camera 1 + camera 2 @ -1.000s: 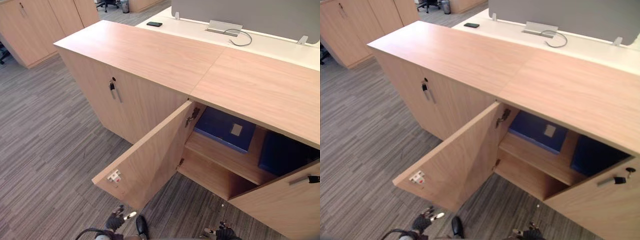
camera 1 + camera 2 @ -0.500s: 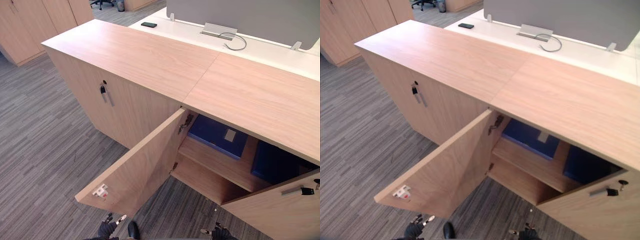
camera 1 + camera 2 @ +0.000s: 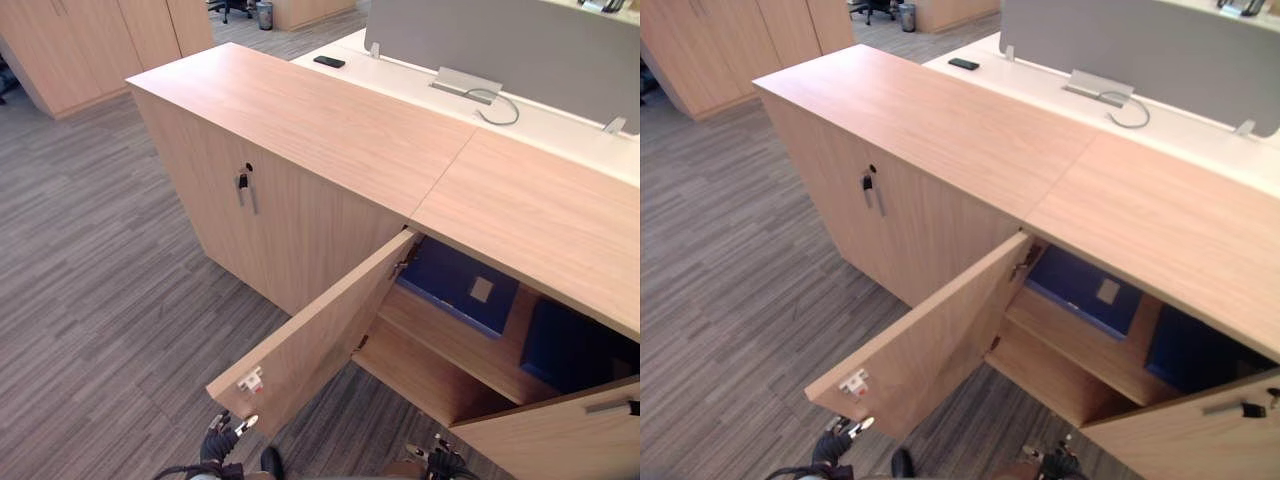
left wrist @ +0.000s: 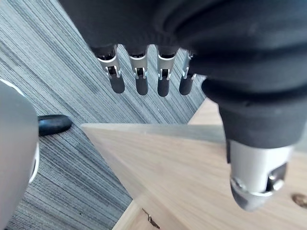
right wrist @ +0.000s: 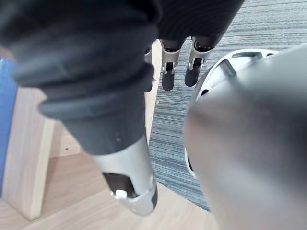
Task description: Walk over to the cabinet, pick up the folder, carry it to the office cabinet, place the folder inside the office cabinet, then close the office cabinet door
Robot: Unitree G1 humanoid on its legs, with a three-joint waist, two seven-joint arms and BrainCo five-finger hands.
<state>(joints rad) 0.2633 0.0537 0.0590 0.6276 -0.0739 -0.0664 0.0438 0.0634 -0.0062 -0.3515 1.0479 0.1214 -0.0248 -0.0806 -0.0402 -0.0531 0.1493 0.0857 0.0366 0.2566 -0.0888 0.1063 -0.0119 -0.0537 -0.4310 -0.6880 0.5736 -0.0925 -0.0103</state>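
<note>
A blue folder [image 3: 455, 285] lies flat on the upper shelf inside the open office cabinet [image 3: 470, 350], behind its left door [image 3: 320, 335], which swings out toward me. A second dark blue item [image 3: 570, 345] lies further right on the same shelf, above the closed right door [image 3: 560, 435]. My left hand [image 3: 222, 440] hangs low in front of the left door's outer corner, its fingers [image 4: 139, 79] straight and empty. Low before the cabinet's opening is my right hand [image 3: 440, 462], its fingers [image 5: 175, 72] relaxed and holding nothing.
To the left stands a closed cabinet with a key [image 3: 243, 182] in its door. Behind it is a white desk with a black phone [image 3: 328, 62] and a grey partition [image 3: 500, 40]. More wooden cabinets [image 3: 90, 40] line the far left, with grey carpet between.
The whole picture has shifted to the right, so the camera has moved. Both doors and the folder stand as before, but my two hands have moved.
</note>
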